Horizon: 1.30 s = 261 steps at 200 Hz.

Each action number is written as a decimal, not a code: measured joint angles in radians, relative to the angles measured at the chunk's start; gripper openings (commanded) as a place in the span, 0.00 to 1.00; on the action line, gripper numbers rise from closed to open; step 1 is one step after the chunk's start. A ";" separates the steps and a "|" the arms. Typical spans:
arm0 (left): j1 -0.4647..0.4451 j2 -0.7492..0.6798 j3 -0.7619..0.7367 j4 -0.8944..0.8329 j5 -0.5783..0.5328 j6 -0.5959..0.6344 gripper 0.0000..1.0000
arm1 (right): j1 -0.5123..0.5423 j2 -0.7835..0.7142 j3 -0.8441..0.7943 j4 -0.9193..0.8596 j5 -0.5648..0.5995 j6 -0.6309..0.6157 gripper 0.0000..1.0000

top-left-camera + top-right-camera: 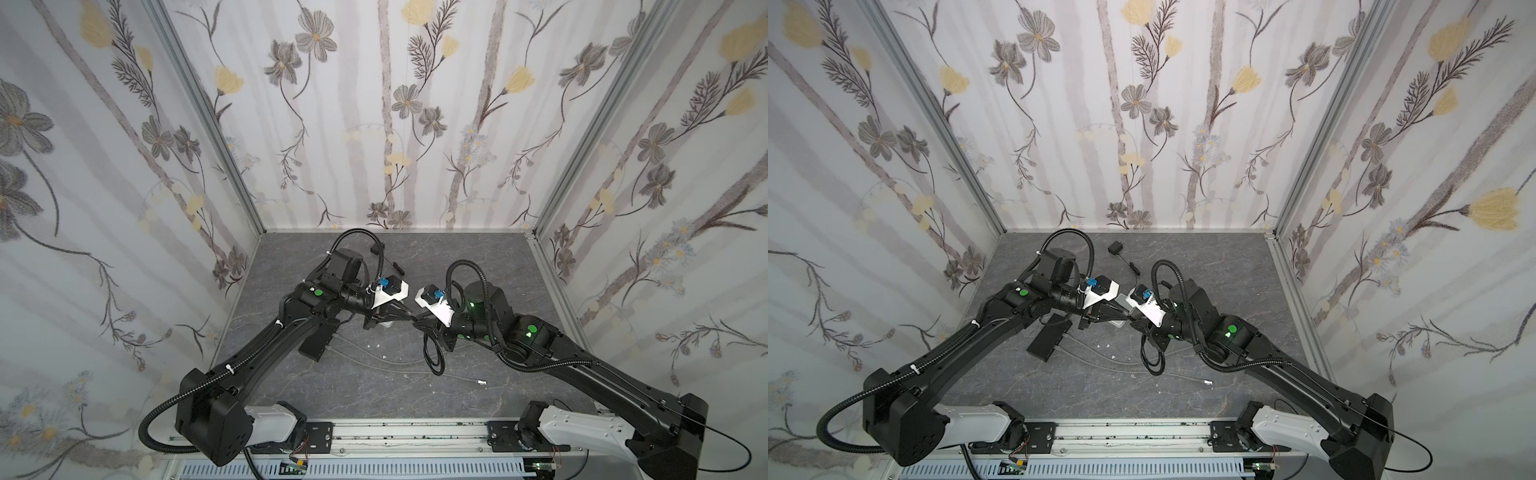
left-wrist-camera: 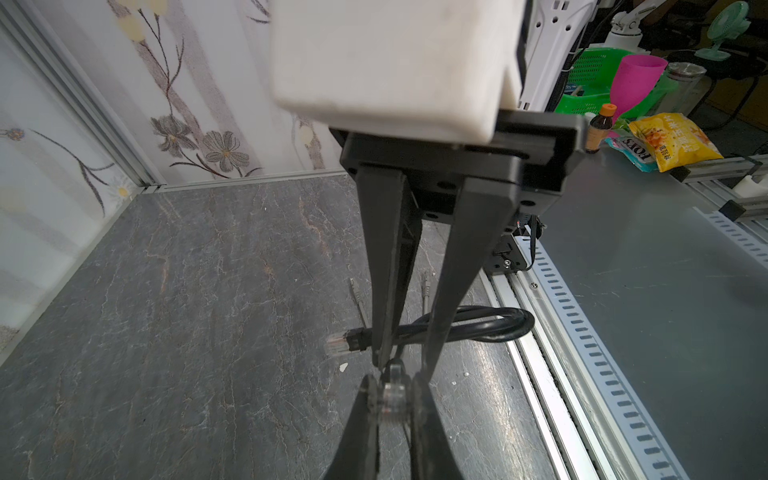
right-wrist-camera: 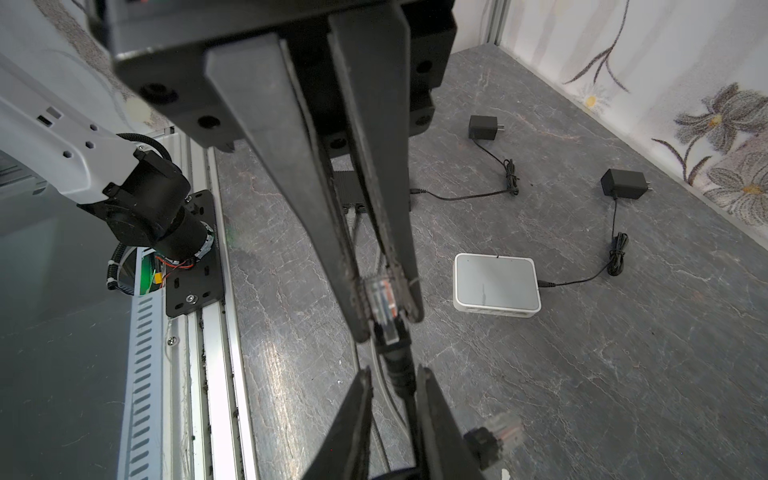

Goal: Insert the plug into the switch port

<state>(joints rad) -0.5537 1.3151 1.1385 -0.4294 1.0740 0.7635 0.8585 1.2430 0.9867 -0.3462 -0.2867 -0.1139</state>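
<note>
Two hands meet fingertip to fingertip above the middle of the dark marbled tabletop [image 1: 332, 395].

- Left hand [image 2: 392, 384]: clenched on the plug [image 3: 381, 297], a clear connector with coloured wires inside. The plug is pinched between both fingers, held off the tabletop and touches neither switch.
- Right hand [image 3: 395, 374]: jaws a little parted, straddling the boot of the black cable [image 2: 478, 328] just behind the plug. A sliver of gap shows beside the boot, so the hand is released rather than grasping.
- Black cable: one, looping below the right hand, right of the tabletop's middle. Its second plug [image 2: 336, 345], also clear, is in neither hand.
- White switch [image 3: 494, 282]: one flat white box with a grey top, lying at the middle of the tabletop just beside the hands. It is mostly hidden in both top views, and its ports do not show.
- Black switch [image 1: 1049, 340]: one flat black box, left of the middle and partly under the left arm. Grey cables run from its side.
- Grey cables [image 2: 356, 296]: several thin ones, lying toward the near edge. One loose end [image 1: 1207, 381] lies right of the middle.
- Power adapters: two black ones [image 3: 484, 126] [image 3: 625, 183], toward the far edge. The lead of the second runs into the side of the white switch.
</note>
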 measured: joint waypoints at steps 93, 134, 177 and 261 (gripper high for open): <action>0.001 -0.005 0.000 0.000 0.001 -0.004 0.00 | -0.020 -0.006 -0.056 0.079 -0.056 -0.010 0.02; 0.001 -0.005 0.000 0.002 0.002 -0.008 0.07 | -0.023 -0.025 -0.074 0.091 -0.064 -0.007 0.00; 0.000 -0.002 -0.009 0.036 -0.017 -0.013 0.76 | -0.068 -0.069 -0.087 0.092 -0.075 -0.006 0.00; 0.111 0.245 0.195 0.064 -0.386 -0.399 0.78 | -0.096 0.152 -0.031 0.038 0.143 -0.046 0.00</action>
<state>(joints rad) -0.4431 1.5600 1.3331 -0.3653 0.6880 0.3645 0.7628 1.3952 0.9554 -0.3080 -0.1440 -0.1596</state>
